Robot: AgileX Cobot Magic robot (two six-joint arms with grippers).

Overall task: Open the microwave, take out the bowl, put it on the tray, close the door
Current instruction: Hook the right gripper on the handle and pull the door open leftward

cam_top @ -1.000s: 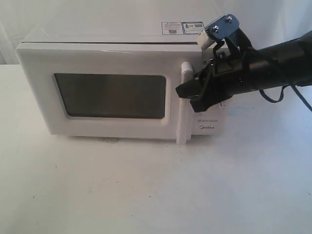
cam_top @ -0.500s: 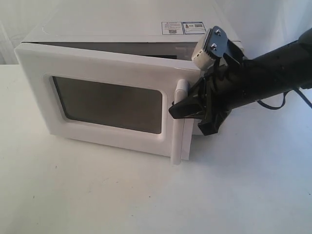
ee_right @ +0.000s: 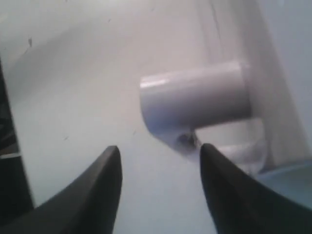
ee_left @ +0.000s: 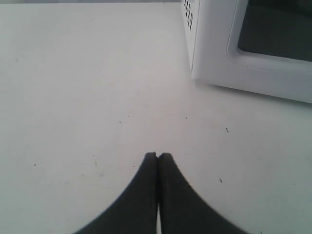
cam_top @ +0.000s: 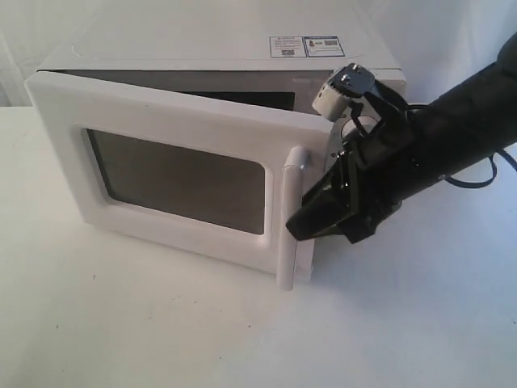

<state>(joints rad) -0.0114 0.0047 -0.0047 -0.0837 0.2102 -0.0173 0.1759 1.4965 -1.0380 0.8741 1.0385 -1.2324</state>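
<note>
Swinging on its left-side hinge, the door [cam_top: 178, 137] stands wider than half a second ago, and the dark gap along the top of the microwave [cam_top: 202, 44] has grown; the right hand [cam_top: 319, 218] has dropped lower beside the handle [cam_top: 289, 218]. Its fingers are spread, not clamped: in the right wrist view the handle's end lies just past the gap between them. Opening is only partly done, I judge. The bowl is presumably inside, but the cavity is too dark to tell, and no tray shows; lifting out, placing and closing all remain. Bare surface [cam_top: 161, 323] lies in front of the door's free edge, so it has room to sweep. The left hand [ee_left: 157, 156] hovers closed and empty over the surface near the microwave's hinge-side corner, where a wide-swung door may crowd it.
</note>
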